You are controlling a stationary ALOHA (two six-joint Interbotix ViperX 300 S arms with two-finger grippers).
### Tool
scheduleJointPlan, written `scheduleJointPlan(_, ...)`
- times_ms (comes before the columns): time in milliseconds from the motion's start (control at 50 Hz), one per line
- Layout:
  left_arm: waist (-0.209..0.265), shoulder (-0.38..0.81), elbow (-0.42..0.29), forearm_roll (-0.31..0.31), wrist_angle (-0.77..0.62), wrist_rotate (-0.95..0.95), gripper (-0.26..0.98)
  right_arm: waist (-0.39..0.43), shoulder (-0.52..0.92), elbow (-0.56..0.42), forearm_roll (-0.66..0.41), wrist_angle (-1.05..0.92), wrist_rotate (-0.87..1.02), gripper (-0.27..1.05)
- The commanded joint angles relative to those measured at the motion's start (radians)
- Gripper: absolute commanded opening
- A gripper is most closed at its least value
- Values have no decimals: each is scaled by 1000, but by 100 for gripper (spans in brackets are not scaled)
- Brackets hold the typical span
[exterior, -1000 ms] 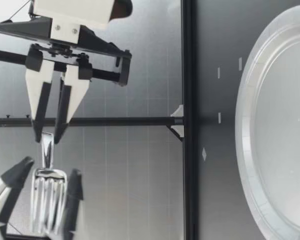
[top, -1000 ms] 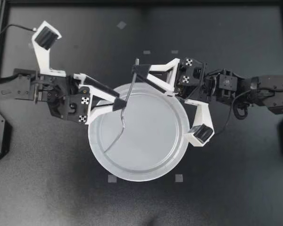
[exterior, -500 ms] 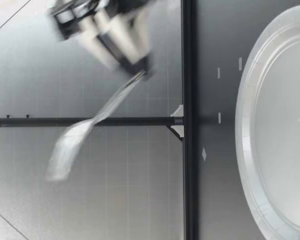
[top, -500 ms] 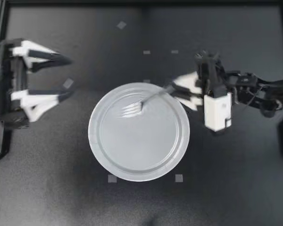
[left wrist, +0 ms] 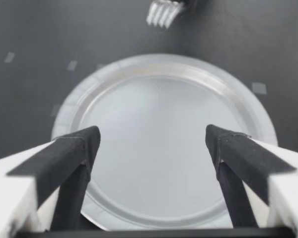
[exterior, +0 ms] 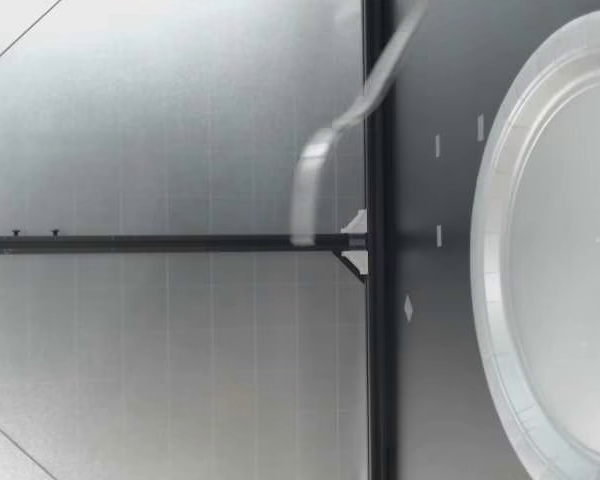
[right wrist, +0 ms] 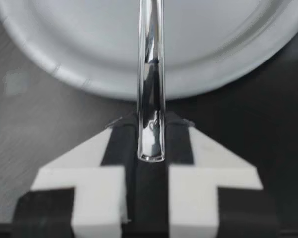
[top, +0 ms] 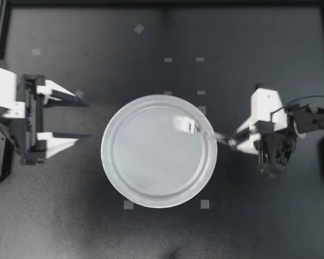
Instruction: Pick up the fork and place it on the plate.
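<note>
A round white plate (top: 151, 167) lies mid-table. My right gripper (top: 233, 141) sits just to its right, shut on the handle of a shiny metal fork (top: 205, 132) whose blurred head reaches over the plate's right rim. In the right wrist view the fork handle (right wrist: 151, 74) is pinched in the right gripper (right wrist: 151, 124) and points over the plate (right wrist: 89, 49). My left gripper (top: 81, 118) stands open, left of the plate and apart from it. From the left wrist, the left gripper (left wrist: 151, 144) frames the plate (left wrist: 154, 99), with fork tines (left wrist: 164, 11) beyond. In the low view the fork (exterior: 315, 175) hangs above the table, farther from that camera than the plate (exterior: 550, 260).
Small grey tape marks (top: 167, 60) dot the dark table around the plate. A black frame rail (top: 162, 2) runs along the back edge, and a black bar (exterior: 375, 300) closes off the table's far side in the low view.
My left arm has drawn back to the left, staying open. My right arm has carried the fork to the plate's right side and swung it lower, toward the table.
</note>
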Motion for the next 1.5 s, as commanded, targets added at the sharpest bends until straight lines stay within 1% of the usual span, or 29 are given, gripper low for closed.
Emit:
scheduleJointPlan(0,2,25,-40,6,-3,9,80,-5,17,-2,3,35,54,6)
scheduleJointPlan(120,2,26,-41,6,-5,38,80,-3,14,41,-6,61,172,6)
scheduleJointPlan(200,2,23,-35,8,-9,41,80,-3,-15,72,-17,98,268,6)
scheduleJointPlan(320,2,23,-28,6,-9,34,80,0,-61,97,-61,143,382,6)
scheduleJointPlan(400,2,25,-23,6,-12,35,80,6,-86,100,-117,150,440,6)
scheduleJointPlan(500,2,26,-12,6,-25,35,80,8,-86,86,-196,164,497,6)
scheduleJointPlan(600,2,28,-6,6,-34,35,80,8,-54,67,-256,186,540,6)
scheduleJointPlan(760,0,28,-5,6,-34,37,80,8,25,40,-337,215,565,6)
scheduleJointPlan(940,2,28,0,6,-35,38,80,8,40,3,-453,213,595,6)
scheduleJointPlan(1080,2,29,2,6,-35,38,80,6,58,-17,-549,230,664,6)
scheduleJointPlan(1260,2,31,3,6,-37,38,80,8,87,-46,-666,334,784,6)
scheduleJointPlan(1480,0,38,5,6,-51,40,80,8,77,-81,-824,407,934,6)
